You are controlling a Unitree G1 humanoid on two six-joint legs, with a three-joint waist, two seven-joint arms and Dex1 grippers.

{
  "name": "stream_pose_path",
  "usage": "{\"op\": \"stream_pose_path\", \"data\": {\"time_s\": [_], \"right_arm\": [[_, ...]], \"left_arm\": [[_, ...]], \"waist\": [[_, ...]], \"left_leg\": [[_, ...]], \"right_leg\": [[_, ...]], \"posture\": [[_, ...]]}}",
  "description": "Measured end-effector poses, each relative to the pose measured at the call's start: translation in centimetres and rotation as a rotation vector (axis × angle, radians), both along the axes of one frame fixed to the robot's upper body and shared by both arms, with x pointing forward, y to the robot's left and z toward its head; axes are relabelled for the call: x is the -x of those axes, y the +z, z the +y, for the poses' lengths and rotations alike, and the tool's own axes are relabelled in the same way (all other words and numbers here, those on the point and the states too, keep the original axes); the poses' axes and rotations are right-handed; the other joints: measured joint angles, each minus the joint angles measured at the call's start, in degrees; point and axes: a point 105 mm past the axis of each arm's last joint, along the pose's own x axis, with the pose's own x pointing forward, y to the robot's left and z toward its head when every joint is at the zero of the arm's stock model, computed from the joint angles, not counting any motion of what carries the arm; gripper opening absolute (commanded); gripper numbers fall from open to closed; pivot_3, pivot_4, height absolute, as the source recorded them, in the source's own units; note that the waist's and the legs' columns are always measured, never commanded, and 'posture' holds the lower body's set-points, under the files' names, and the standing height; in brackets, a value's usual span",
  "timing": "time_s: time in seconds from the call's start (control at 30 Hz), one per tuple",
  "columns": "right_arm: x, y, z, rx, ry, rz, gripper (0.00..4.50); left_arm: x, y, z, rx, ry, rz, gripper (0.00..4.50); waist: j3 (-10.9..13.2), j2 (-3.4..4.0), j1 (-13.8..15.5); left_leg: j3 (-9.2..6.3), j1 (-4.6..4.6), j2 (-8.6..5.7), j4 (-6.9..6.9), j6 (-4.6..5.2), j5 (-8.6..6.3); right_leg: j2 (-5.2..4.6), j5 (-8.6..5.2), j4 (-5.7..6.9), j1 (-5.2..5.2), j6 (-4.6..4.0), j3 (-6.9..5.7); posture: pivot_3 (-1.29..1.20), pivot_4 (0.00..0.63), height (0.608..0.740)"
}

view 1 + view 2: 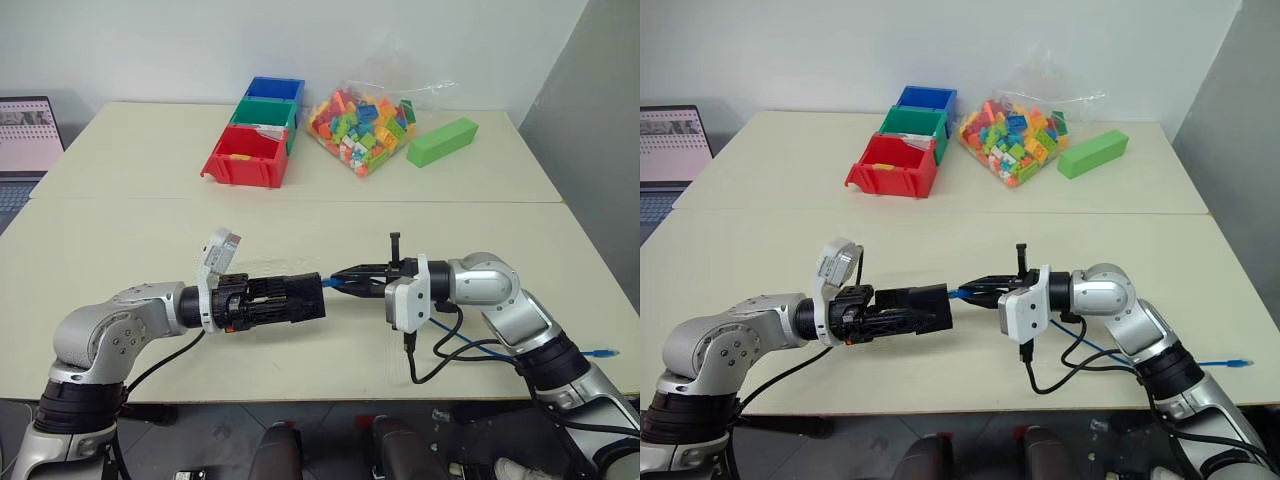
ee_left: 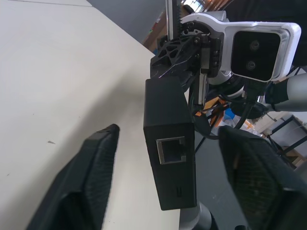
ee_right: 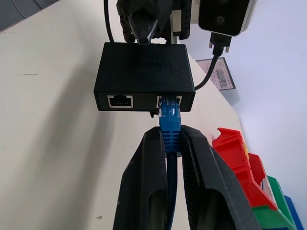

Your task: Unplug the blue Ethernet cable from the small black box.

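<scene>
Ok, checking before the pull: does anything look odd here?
Yes: the small black box is off the table, seemingly carried only by the blue Ethernet cable plug in the shut right pincer; the open left pincer flanks it without touching.

The place looked like a robotics lab or test room, though little of it showed. Two plain cream tables (image 1: 120,230) stood pushed together against a bare white wall (image 1: 150,40), carrying stacked sorting bins (image 1: 255,140), a bag of toy bricks (image 1: 362,125) and an open laptop (image 1: 25,135) at the edge.
</scene>
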Motion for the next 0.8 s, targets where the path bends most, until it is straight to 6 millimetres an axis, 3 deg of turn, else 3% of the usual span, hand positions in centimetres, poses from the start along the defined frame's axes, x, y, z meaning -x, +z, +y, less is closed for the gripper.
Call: {"op": "stream_pose_path", "data": {"time_s": [0.27, 0.47, 0.5, 0.7, 0.8], "right_arm": [[-0.2, 0.4, -0.1, -0.015, -0.011, -0.011, 0.14], [-0.2, 0.3, 0.0, -0.002, -0.012, -0.037, 0.14], [-0.2, 0.3, 0.0, 0.002, -0.013, -0.044, 0.85], [0.7, 0.8, 0.4, 0.024, 0.011, -0.034, 2.19], [1.2, 1.1, 0.0, 0.034, -0.002, 0.068, 2.84]], "left_arm": [[-0.2, 0.2, -0.3, 0.012, 0.004, 0.004, 0.91], [-0.3, 0.1, -0.2, 0.012, 0.007, 0.014, 0.79], [-0.3, 0.1, -0.2, 0.011, 0.009, 0.015, 0.79], [-0.4, 0.2, 0.0, 0.003, -0.001, -0.012, 0.79], [-0.5, 0.1, 0.3, -0.016, -0.02, -0.041, 0.79]], "waist": [[0.0, 0.0, 0.0], [0.0, 0.0, 0.0], [0.0, 0.0, 0.0], [0.0, 0.0, 0.1], [0.0, 0.01, 0.3]], "left_leg": [[0.0, 0.0, 0.0, 0.0, 0.0, 0.0], [0.01, 0.0, -0.01, 0.0, 0.0, 0.0], [0.01, 0.0, 0.0, 0.0, 0.0, 0.0], [0.0, 0.0, 0.0, 0.0, 0.0, 0.0], [0.0, 0.0, -0.01, 0.0, 0.0, 0.0]], "right_leg": [[0.0, 0.01, 0.0, 0.0, -0.02, -0.01], [0.0, 0.01, 0.0, 0.0, -0.02, -0.01], [0.0, 0.01, 0.0, 0.0, -0.02, 0.0], [0.0, 0.01, 0.0, 0.0, -0.02, -0.01], [0.0, 0.01, 0.0, 0.0, -0.03, -0.02]], "posture": [[0.0, 0.15, 0.74], [0.0, 0.15, 0.74], [0.0, 0.15, 0.74], [0.0, 0.15, 0.74], [0.0, 0.15, 0.74]]}}
